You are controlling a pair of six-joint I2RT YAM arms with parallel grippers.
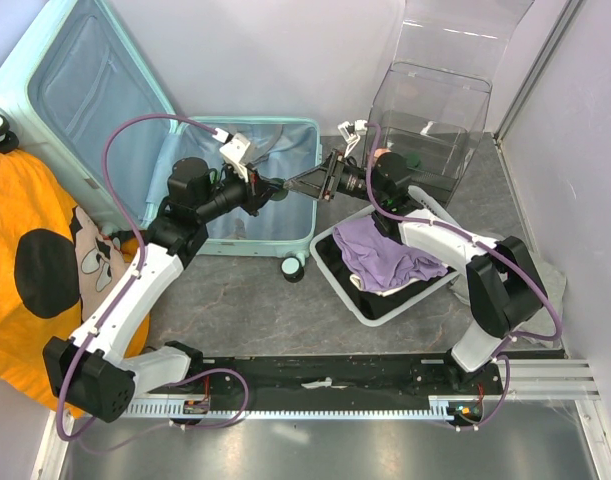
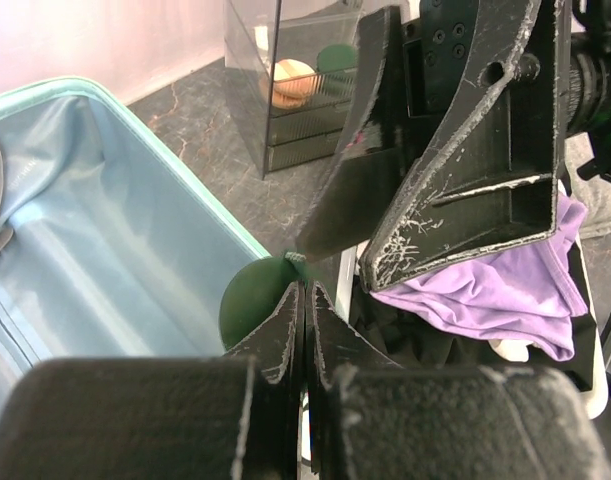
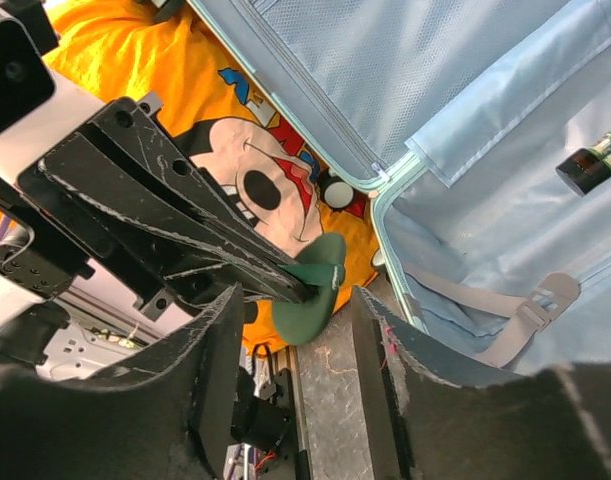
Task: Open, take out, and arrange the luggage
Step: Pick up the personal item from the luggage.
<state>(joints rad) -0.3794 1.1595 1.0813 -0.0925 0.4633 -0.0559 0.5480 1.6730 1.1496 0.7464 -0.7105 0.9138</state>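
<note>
The green item (image 3: 310,295) is pinched by the left jaws and faced by the spread right jaws, presumably for handover.

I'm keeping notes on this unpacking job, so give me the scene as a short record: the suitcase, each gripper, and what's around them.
suitcase: open, lid raised at the back left, pale blue lining showing
left gripper: shut on a dark green item, over the suitcase's right side
right gripper: open, one finger on either side of the dark green item, not gripping it
basket: white, right of the suitcase, with a purple cloth in it
clear box: upright, behind the basket
orange cloth: far left, cartoon mouse print
</note>
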